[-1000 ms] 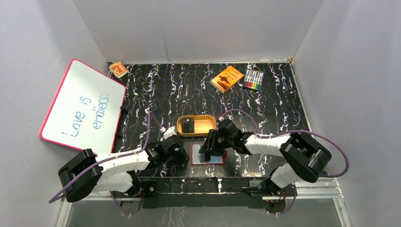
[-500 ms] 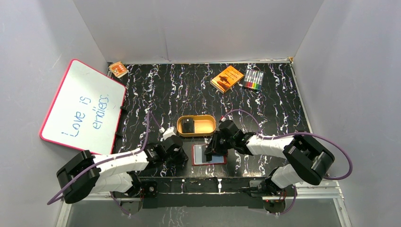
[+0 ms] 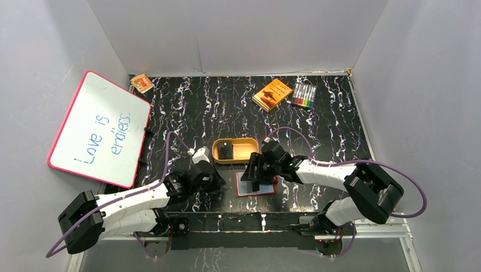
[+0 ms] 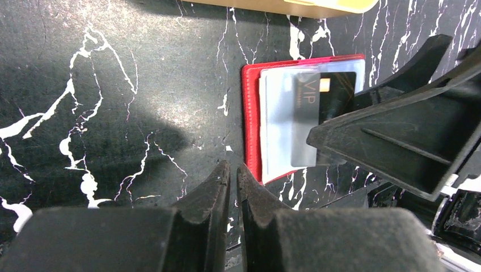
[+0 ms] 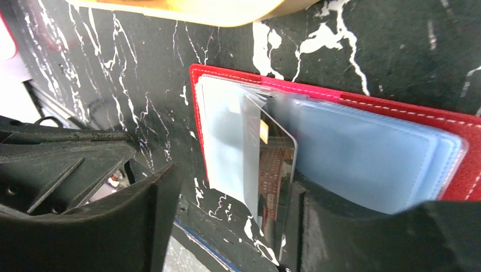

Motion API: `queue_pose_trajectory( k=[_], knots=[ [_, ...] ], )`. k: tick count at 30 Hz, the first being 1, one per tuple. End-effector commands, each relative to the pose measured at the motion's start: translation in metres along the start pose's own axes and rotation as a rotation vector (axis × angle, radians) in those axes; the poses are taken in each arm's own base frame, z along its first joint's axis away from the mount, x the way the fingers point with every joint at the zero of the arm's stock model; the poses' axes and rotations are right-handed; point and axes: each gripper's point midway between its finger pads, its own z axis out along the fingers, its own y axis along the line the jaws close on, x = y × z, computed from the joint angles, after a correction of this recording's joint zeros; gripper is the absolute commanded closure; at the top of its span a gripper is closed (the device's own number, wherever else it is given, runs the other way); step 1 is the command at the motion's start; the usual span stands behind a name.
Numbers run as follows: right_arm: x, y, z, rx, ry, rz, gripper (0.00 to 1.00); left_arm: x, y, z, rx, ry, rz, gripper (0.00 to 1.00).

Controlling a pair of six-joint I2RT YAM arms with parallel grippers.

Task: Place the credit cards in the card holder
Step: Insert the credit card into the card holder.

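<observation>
Credit card [image 4: 319, 110] — partly in card holder [image 4: 250, 127]

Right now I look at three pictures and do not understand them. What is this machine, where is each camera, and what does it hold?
These are two robot arms bolted to a black table. One picture looks down from above; the other two come from a camera on each wrist. The left tool is shut and empty, beside a red wallet. The right tool stands open over it, with a black card partly in a pocket. A second card seems to lie in a tray. Farther back: whiteboard, orange box, markers.
</observation>
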Motion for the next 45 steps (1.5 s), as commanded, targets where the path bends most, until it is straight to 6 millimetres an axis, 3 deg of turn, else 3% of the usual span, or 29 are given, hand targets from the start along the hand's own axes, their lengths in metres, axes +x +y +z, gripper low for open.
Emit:
queue_pose_trajectory(
  k=[1, 9, 18, 22, 25, 31, 36, 42, 45],
  knots=[
    [-0.016, -0.005, -0.010, 0.092, -0.051, -0.056, 0.25, -0.006, -0.005, -0.001, 0.005, -0.024, 0.005, 0.91],
    [-0.021, -0.014, -0.016, 0.157, -0.074, -0.075, 0.18, -0.007, -0.005, 0.000, 0.004, -0.024, 0.011, 0.91],
    [-0.047, -0.009, -0.040, 0.224, -0.188, -0.185, 0.11, -0.005, -0.005, 0.001, 0.005, -0.021, 0.014, 0.91],
    [-0.041, -0.013, -0.039, 0.221, -0.175, -0.180, 0.09, -0.008, -0.009, 0.001, 0.022, -0.032, 0.015, 0.91],
    [-0.034, -0.020, -0.036, 0.217, -0.168, -0.148, 0.09, -0.013, -0.024, 0.000, 0.082, -0.047, 0.017, 0.90],
    [-0.040, -0.024, -0.050, 0.220, -0.238, -0.134, 0.11, -0.014, -0.027, 0.002, 0.074, -0.042, 0.027, 0.89],
    [-0.034, -0.032, -0.050, 0.238, -0.212, -0.141, 0.21, -0.010, -0.021, 0.006, 0.063, -0.033, 0.017, 0.89],
    [-0.035, -0.046, -0.053, 0.295, -0.215, -0.166, 0.56, -0.009, -0.016, 0.011, 0.027, -0.030, 0.029, 0.89],
    [-0.039, -0.053, -0.055, 0.341, -0.214, -0.182, 0.65, -0.005, -0.014, 0.015, 0.016, -0.014, 0.035, 0.90]
  ],
)
